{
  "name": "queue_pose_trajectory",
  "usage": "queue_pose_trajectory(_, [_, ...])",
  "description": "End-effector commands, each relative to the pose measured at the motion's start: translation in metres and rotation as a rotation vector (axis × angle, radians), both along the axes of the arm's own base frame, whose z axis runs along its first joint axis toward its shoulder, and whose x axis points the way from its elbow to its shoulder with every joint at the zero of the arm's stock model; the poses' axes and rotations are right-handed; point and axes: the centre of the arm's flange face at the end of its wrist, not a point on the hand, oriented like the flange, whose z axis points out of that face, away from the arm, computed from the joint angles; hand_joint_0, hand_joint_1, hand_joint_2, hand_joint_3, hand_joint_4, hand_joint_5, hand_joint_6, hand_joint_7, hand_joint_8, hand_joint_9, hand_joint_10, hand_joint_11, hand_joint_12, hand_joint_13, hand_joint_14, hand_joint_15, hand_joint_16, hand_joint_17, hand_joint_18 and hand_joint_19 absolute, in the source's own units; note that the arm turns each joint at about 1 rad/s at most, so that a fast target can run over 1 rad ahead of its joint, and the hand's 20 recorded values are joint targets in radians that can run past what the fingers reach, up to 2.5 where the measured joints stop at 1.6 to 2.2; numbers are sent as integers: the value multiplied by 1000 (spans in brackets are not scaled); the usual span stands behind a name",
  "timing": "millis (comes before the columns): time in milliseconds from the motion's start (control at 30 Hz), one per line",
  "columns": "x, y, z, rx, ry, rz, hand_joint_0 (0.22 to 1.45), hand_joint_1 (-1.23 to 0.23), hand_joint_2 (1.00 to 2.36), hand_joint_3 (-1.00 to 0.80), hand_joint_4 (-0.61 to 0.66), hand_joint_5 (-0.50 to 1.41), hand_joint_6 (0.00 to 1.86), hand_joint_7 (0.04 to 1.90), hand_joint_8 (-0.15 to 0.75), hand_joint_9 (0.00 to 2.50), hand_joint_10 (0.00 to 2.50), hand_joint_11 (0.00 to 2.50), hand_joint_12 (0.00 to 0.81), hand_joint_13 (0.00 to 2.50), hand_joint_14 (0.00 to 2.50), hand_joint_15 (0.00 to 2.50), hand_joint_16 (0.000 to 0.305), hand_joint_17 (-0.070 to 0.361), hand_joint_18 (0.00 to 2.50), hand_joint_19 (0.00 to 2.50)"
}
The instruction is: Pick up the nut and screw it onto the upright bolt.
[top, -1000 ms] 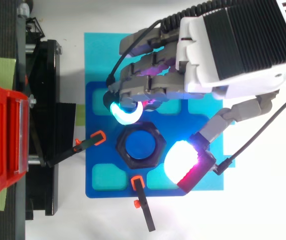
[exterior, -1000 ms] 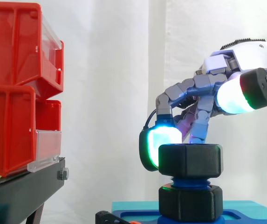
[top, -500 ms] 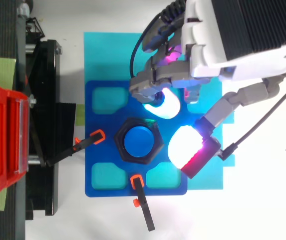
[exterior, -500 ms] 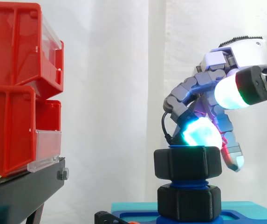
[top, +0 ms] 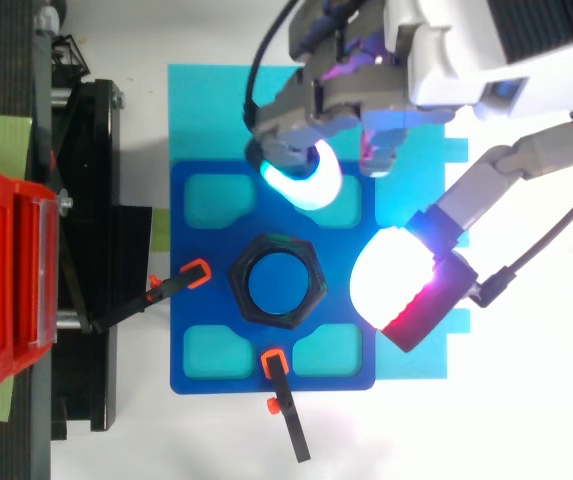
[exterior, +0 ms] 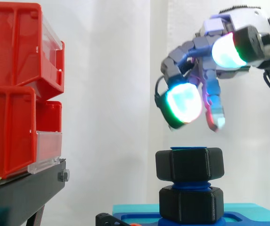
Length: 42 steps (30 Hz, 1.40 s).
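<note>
**Robot hand clear of nut; nut sits on bolt**

Nearest the side cam: one orange-tipped clamp lies at the front edge of the blue fixture plate. A 2nd clamp comes in from the bin side. Both tips sit just beside the nut.

The plate lies on a cyan mat on the white desk.

Mid-plate: the blue bolt stands upright. The black hex nut is on its upper end, w/ the bolt top just showing above it. Blue thread shows btwn the nut and a lower black hex collar at the bolt's foot.

Above and slightly behind: the robot hand hangs over the nut, apart from it w/ a clear gap. It is released, fingers loosely bent downward, thumb spread wide, holding nothing. The glowing fingertips are cyan-green.

To the left, well apart: stacked red bins on a black stand.

Farthest: the white curtain.
</note>
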Motion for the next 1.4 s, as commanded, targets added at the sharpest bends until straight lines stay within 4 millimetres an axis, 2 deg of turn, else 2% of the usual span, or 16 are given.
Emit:
queue_pose_trajectory(0, [3,-1,12,-5,-29,4,470,-342,1000,-500,233,-42,504,947,218,1284,3,61,297,789,2,65,40,89,580,353])
queue_pose_trajectory(200, [8,8,8,-4,-60,14,458,-345,1000,-500,178,-97,502,699,224,968,0,0,321,599,0,0,42,95,367,262])
queue_pose_trajectory(233, [9,12,-4,-1,-62,16,457,-345,1000,-500,175,-102,502,683,218,926,0,0,322,575,0,0,42,96,334,241])
queue_pose_trajectory(500, [10,22,-39,33,-69,22,447,-342,1000,-500,139,-137,501,618,212,669,0,0,342,419,0,0,43,97,136,112])
queue_pose_trajectory(1367, [-1,28,-58,33,15,27,446,-323,1000,-500,171,-111,502,700,230,670,0,0,354,397,0,0,44,98,96,107])
